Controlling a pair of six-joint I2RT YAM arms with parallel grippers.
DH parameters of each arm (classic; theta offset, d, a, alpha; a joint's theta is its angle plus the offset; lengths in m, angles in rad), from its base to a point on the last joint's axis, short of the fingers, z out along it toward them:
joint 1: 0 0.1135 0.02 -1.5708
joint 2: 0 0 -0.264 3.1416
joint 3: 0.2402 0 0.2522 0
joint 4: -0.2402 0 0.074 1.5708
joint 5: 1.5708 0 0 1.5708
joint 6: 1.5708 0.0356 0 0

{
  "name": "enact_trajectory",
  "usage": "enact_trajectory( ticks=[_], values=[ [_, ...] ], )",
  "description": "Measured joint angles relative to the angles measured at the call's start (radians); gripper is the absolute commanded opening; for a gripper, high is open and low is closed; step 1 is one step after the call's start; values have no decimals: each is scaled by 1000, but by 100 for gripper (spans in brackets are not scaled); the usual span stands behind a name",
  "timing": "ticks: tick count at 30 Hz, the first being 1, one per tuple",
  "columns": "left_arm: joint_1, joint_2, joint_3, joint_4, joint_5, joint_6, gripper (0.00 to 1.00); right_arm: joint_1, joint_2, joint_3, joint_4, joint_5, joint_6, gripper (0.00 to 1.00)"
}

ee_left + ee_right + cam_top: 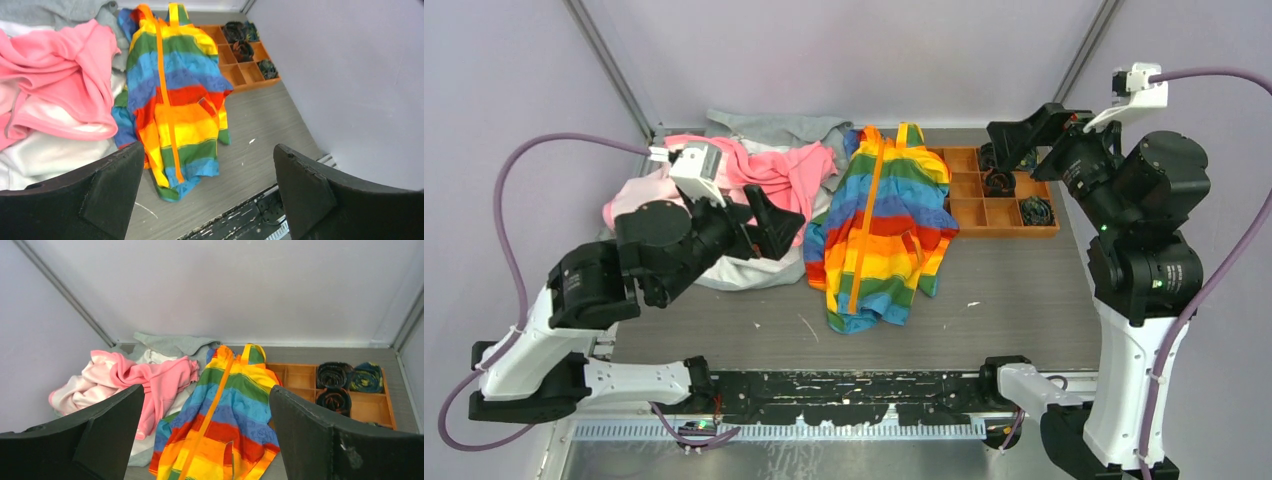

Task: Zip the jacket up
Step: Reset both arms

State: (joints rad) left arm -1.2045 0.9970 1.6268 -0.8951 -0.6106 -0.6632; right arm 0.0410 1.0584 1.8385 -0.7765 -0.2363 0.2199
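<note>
**Top view.** Small soft jacket (879, 225) in horizontal rainbow stripes (red, orange, yellow, green, blue), spread flat at the middle of the grey wood-grain table (1024, 300), collar toward the far wall, hem toward the arms. Orange front zipper (867, 215) in one unbroken line from collar to hem. Crumpled pink garment (774, 170) just left of the jacket, touching the sleeve on that side. Grey garment (774, 128) bunched behind the pink one. Orange wooden compartment tray (984, 212) just beside the jacket's right shoulder, dark rolled cloths (1035, 210) in its right-hand compartments. Left gripper (776, 222) raised over the pink garment, jaws spread wide, nothing between them. Right gripper (1009, 135) raised above the tray, likewise released and empty.

**Left wrist view.** Two black fingers (110, 195) far apart at the bottom corners. Jacket on the table beyond them, well clear of both.

**Right wrist view.** Black fingers (100, 440) parted toward the frame's sides — no contact with anything. Jacket lying centre, between pink garment and tray.
</note>
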Motion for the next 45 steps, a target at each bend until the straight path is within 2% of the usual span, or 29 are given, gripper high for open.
enact_trajectory(
  ticks=[4, 10, 32, 45],
  values=[
    [0, 39, 132, -28, -9, 58, 100, -2, 3, 24, -62, 71, 52, 100],
    [1, 33, 189, -34, -6, 96, 100, -5, 62, 89, -145, 110, 82, 100],
    [1, 1, 160, -67, 3, 106, 100, -33, 109, 113, -227, 24, 64, 100],
    [1, -19, 114, -8, 9, 240, 100, -63, 148, 137, -230, -13, 64, 100]
  ],
)
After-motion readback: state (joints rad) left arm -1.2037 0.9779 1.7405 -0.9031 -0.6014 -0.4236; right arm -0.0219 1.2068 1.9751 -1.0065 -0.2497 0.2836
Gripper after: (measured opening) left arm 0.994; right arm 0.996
